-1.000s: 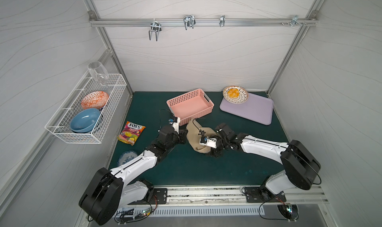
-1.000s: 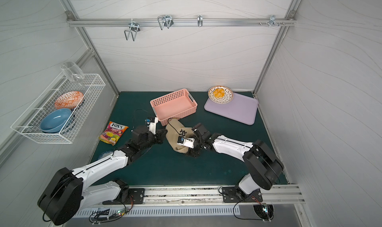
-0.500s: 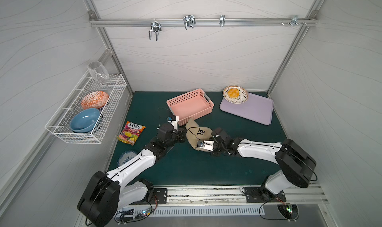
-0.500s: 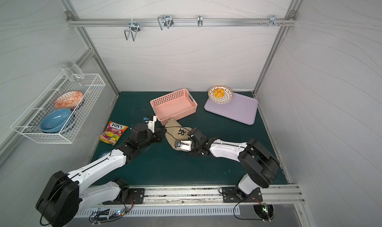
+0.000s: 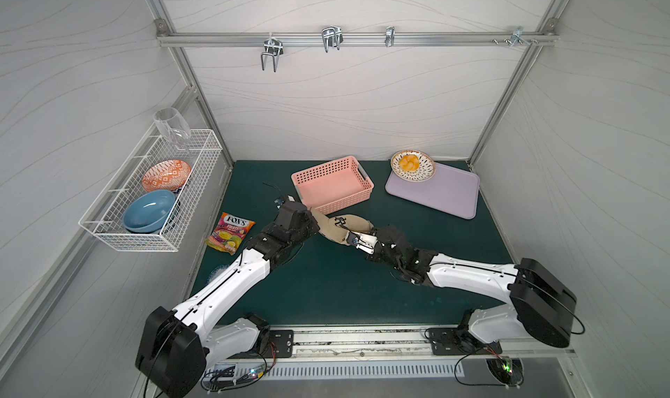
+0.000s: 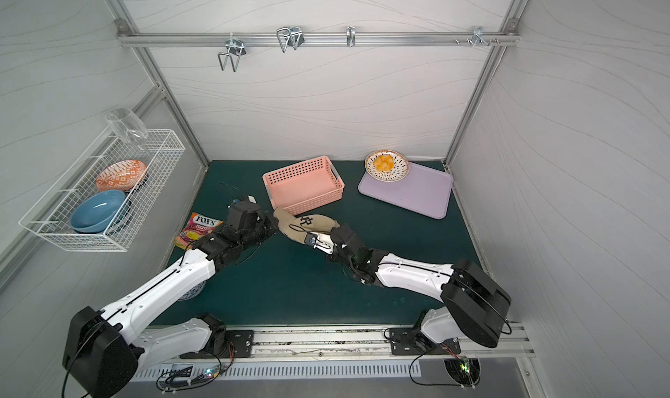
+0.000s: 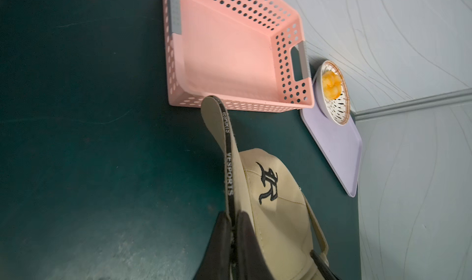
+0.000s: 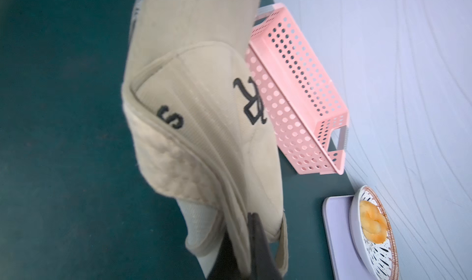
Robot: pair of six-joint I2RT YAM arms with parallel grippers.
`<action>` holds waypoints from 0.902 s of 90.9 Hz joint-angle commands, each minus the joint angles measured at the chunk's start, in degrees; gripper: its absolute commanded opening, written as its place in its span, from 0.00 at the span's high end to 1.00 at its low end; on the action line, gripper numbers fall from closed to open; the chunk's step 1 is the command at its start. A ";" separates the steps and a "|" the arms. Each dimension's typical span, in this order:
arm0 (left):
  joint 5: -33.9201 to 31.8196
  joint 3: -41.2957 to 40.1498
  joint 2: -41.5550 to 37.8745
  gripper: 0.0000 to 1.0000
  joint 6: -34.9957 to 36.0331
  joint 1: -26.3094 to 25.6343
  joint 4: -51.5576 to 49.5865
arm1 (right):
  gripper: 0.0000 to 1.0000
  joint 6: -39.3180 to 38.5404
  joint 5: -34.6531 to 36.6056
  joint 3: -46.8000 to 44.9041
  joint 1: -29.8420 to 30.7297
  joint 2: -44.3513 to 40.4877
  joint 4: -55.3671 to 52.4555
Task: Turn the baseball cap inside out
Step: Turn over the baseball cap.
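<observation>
The baseball cap (image 5: 340,227) (image 6: 304,226) is tan with a black monogram and hangs stretched between my two grippers, just in front of the pink basket. My left gripper (image 5: 314,220) (image 7: 233,223) is shut on the brim's edge, where a black lettered tape runs (image 7: 228,164). My right gripper (image 5: 350,238) (image 8: 246,230) is shut on the folded rim at the cap's opposite end. The monogram (image 8: 251,101) faces up, and a strip of pale lining (image 8: 196,215) shows beside the right jaws. The loose back strap (image 7: 316,230) hangs at the side.
The pink basket (image 5: 331,184) stands right behind the cap. A lilac tray (image 5: 438,196) with a plate of orange food (image 5: 412,165) sits at the back right. A candy bag (image 5: 231,232) lies at the mat's left edge. A wire rack (image 5: 152,196) with bowls hangs on the left wall.
My right gripper has shut on the cap's rim. The cap, which hung by its brim from my left gripper, is now pulled long between both grippers, a little further back and left.
</observation>
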 commanded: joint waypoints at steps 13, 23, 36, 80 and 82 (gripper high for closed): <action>-6.49 5.59 -0.81 1.00 -18.31 0.95 -18.45 | 1.00 8.03 15.33 -0.46 -0.62 -3.48 4.48; -3.72 5.74 -1.62 1.00 -23.63 0.99 -20.70 | 1.00 10.94 21.40 0.64 -0.66 -2.50 5.65; -2.38 6.74 -2.64 1.00 -28.93 0.95 -24.87 | 1.00 18.67 30.58 3.39 -1.31 -0.34 3.50; -4.08 5.04 -3.98 1.00 -33.55 -0.59 -20.62 | 0.50 35.98 16.81 4.38 -3.07 -4.77 -13.74; -4.67 5.29 -3.71 1.00 -33.40 -0.80 -20.92 | 0.45 35.75 14.73 3.87 -3.24 -5.73 -14.65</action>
